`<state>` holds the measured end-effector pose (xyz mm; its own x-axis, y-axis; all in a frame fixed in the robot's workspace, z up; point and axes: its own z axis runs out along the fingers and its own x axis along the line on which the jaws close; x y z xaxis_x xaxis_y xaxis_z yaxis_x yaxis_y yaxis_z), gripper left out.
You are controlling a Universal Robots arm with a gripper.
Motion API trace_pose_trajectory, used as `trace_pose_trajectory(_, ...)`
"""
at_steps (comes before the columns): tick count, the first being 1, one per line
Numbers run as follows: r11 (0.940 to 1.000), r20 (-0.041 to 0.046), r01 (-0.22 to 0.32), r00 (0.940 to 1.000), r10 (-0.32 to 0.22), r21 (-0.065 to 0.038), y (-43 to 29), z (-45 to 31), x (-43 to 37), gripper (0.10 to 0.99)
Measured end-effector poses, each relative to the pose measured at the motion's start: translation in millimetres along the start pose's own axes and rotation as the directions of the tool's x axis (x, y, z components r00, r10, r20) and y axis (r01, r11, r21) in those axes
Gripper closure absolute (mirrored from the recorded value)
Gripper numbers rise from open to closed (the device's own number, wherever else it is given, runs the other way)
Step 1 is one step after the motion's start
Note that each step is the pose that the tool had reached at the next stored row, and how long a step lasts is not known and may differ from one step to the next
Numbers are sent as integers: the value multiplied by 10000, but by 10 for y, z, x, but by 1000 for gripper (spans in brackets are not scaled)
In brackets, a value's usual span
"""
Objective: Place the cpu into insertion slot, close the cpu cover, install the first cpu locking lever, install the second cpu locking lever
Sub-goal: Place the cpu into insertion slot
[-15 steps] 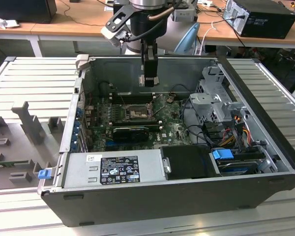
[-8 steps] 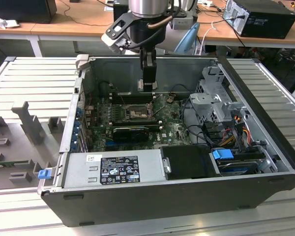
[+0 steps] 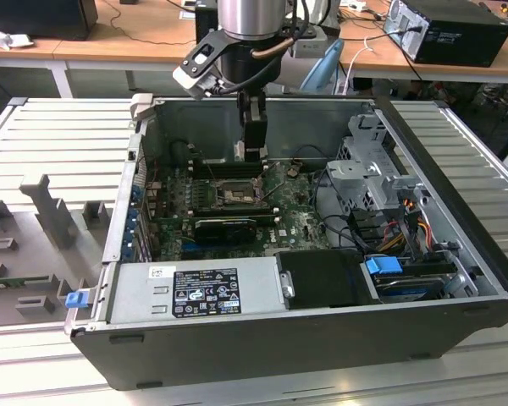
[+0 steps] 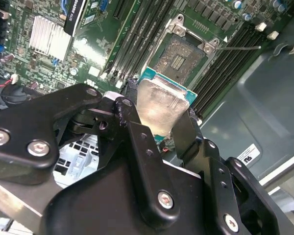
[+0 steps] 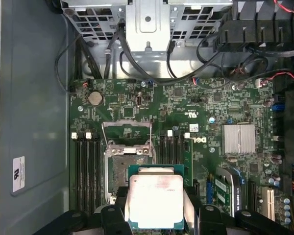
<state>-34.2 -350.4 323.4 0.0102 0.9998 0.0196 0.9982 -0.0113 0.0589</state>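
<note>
I'm gripping the cpu [image 5: 156, 196] by its edges in my gripper [image 5: 156, 213], hanging above the motherboard [image 5: 201, 112] near the open insertion slot [image 5: 123, 169], with the cpu cover [image 5: 126, 131] raised. I'm worrying that lowering it tilted or offset could bend contacts.

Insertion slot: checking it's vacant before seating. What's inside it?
The small square dark-framed insertion slot looks empty, nothing seated. The flat silver-topped cpu, clamped in the gripper, hides one corner.
</note>
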Motion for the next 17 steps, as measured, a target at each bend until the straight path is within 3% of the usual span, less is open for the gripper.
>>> trace_pose_trajectory(1,10000,-11,38,10000,-38,19,-1,9,0,557)
trace_pose_trajectory(4,9994,-25,73,10000,-72,336,-4,39,0,557)
trace_pose_trajectory(5,9993,-27,86,10000,-85,377,-4,51,-1,557)
trace_pose_trajectory(12,9984,-45,393,9992,-392,395,-14,204,-5,557)
trace_pose_trajectory(17,9984,-45,393,9992,-392,395,-24,371,-8,557)
